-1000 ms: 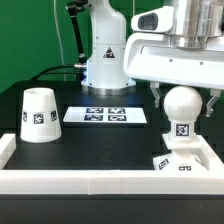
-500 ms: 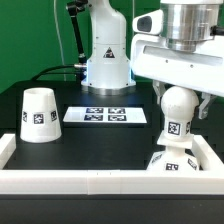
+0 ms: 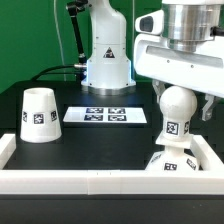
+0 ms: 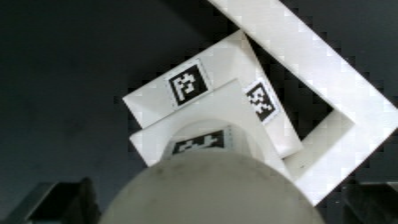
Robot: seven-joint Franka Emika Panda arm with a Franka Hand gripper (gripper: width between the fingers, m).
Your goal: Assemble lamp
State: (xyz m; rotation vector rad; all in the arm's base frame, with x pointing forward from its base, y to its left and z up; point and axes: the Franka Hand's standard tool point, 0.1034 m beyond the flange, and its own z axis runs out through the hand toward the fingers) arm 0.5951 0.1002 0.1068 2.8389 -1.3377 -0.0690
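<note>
Gripper [image 3: 181,103] open around bulb [image 3: 178,118], upright over base [image 3: 172,163] at exterior view's near right; seating unclear. Shade [image 3: 38,115] w/ tag sits apart, left on tabletop [image 3: 95,140], not yet fitted.

A black table [image 3: 70,135] carries everything, bounded at the front and sides by a low white rail [image 3: 80,181]. The shade [image 3: 38,114] stands wide end down on the exterior view's left, with the marker board [image 3: 106,116] lying flat just beside it. The square base [image 3: 172,163] rests on the table in the rail's corner at the exterior view's right.
</note>
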